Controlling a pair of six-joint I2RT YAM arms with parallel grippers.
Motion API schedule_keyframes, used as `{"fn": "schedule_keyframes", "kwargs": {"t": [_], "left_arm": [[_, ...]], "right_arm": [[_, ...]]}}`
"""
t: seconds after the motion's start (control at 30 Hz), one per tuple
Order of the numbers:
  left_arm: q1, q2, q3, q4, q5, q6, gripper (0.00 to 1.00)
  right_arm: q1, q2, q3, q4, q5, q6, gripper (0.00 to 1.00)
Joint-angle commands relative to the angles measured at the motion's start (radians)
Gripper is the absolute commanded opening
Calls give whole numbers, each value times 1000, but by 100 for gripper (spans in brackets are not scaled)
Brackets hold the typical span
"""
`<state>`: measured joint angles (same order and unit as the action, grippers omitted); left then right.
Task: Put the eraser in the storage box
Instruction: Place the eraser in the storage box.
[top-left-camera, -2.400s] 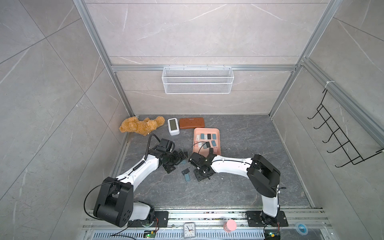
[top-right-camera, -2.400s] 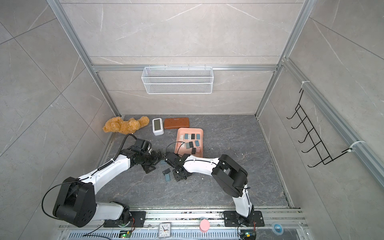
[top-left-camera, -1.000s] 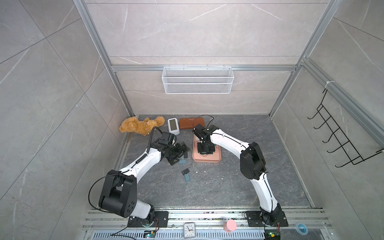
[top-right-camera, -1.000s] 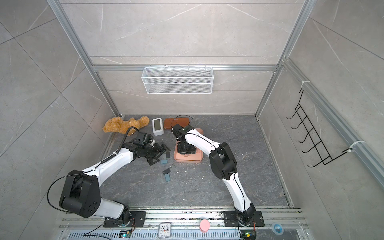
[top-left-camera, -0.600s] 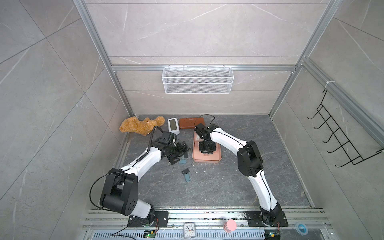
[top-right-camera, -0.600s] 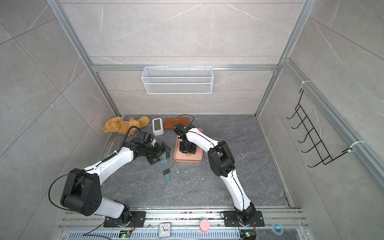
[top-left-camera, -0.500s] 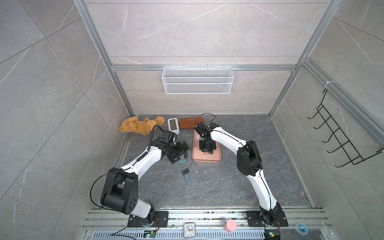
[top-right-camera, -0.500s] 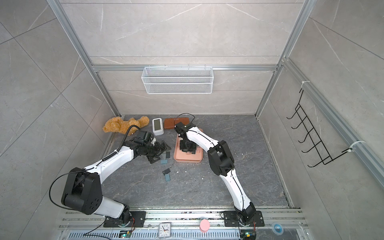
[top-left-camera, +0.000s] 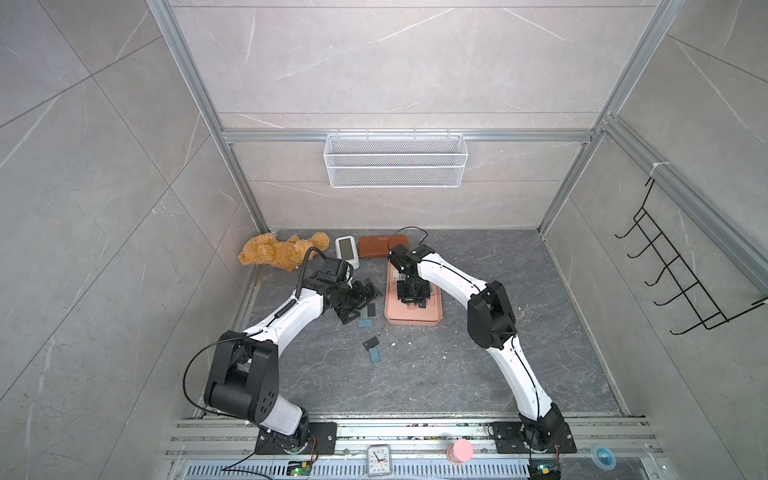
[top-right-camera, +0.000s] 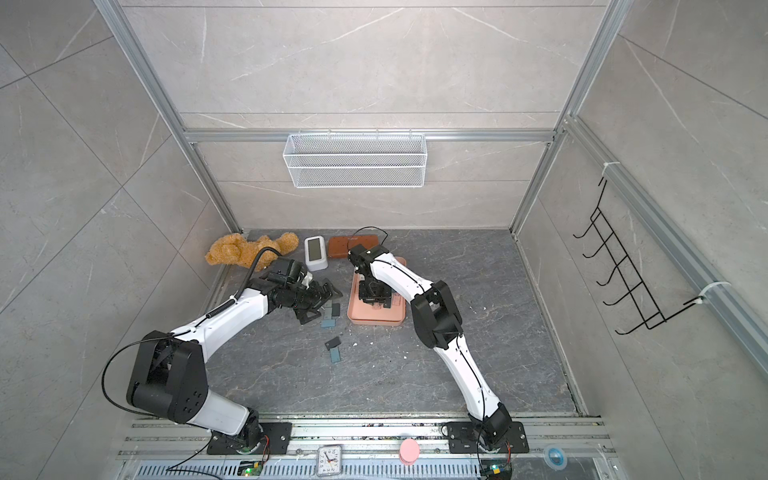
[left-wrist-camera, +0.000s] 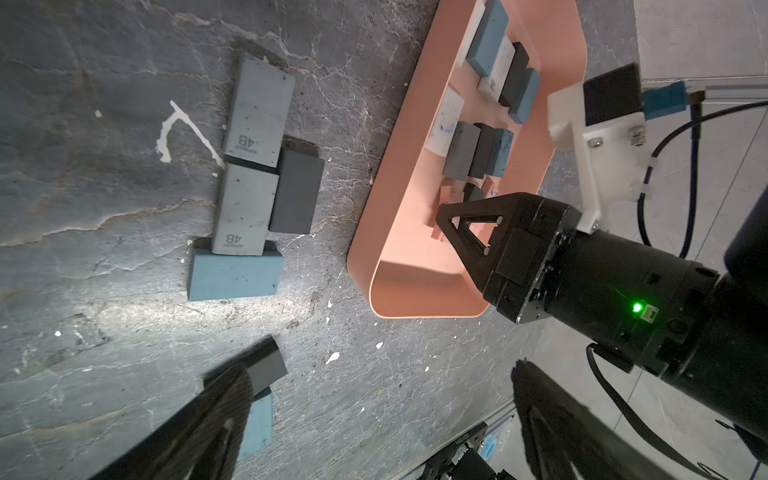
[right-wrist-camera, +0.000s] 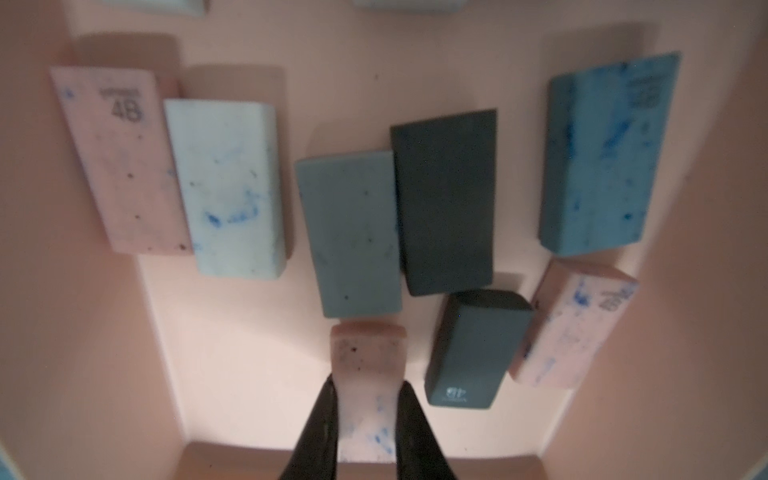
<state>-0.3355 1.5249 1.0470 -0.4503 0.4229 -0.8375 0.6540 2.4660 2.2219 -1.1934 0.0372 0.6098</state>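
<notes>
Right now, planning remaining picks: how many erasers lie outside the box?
6. Beside the box: two grey erasers, one dark, one blue. Farther off: one dark, one blue. The left gripper may hide more.

— Sort of place?
— Robot lab cell, plainly. Walled in with grey stone-look panels (top-left-camera: 374, 62) on aluminium framing (top-left-camera: 519, 136); robot arms (top-left-camera: 291, 318) bolted to a slotted rail (top-left-camera: 415, 436); wire basket (top-left-camera: 395, 166) hung high at the back.
</notes>
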Motion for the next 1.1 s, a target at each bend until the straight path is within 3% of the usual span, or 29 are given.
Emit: {"fn": "schedule_keyframes", "kwargs": {"t": [0.0,0.27,1.07], "left_arm": [[7,0,21,-21,22,19,99],[7,-2,21,-19,23,17,99],[18,-3,47,-65,20,47,99]], "right_arm": [[1,-21,-41,-10,7,3,12],[-9,-14,-57,15,9,-1,13],[-47,94,138,-66,40,-21,18]]}}
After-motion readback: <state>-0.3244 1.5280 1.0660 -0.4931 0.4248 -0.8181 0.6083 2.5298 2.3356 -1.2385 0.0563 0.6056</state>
